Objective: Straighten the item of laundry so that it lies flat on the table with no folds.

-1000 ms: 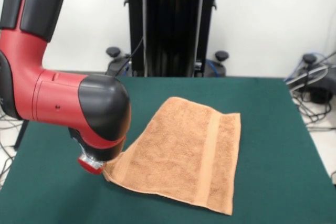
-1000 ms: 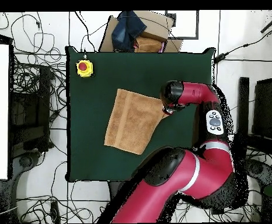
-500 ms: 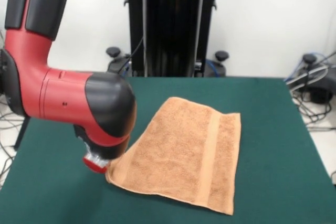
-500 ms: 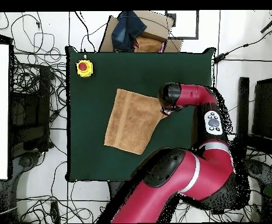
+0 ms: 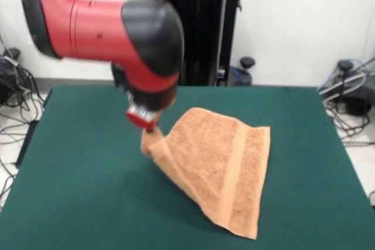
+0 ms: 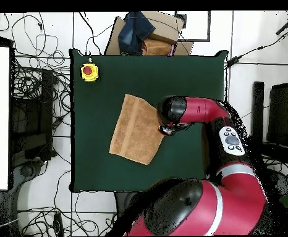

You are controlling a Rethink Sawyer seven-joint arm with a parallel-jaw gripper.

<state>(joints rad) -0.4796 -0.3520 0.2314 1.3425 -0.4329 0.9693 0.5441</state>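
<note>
The item of laundry (image 5: 225,159) is an orange-tan towel lying on the green table (image 5: 76,174), with a stripe band near its right end. Its left corner is lifted off the table and hangs from my gripper (image 5: 150,128), which is shut on it below the red and black wrist. From that corner the cloth slopes down to the part still resting flat. In the overhead view the towel (image 6: 131,128) lies mid-table (image 6: 97,160) and my gripper (image 6: 164,128) is at its right edge, hidden under the wrist.
A yellow box with a red button (image 6: 89,72) stands near one table corner. A cardboard box with dark cloth (image 6: 143,32) sits just beyond the table edge. A black stand (image 5: 190,27) rises behind the table, and cables cover the floor around it.
My arm has risen and moved over the towel, lifting the gripped corner off the table. The towel's near edge has drawn in and now slopes up to the gripper.
</note>
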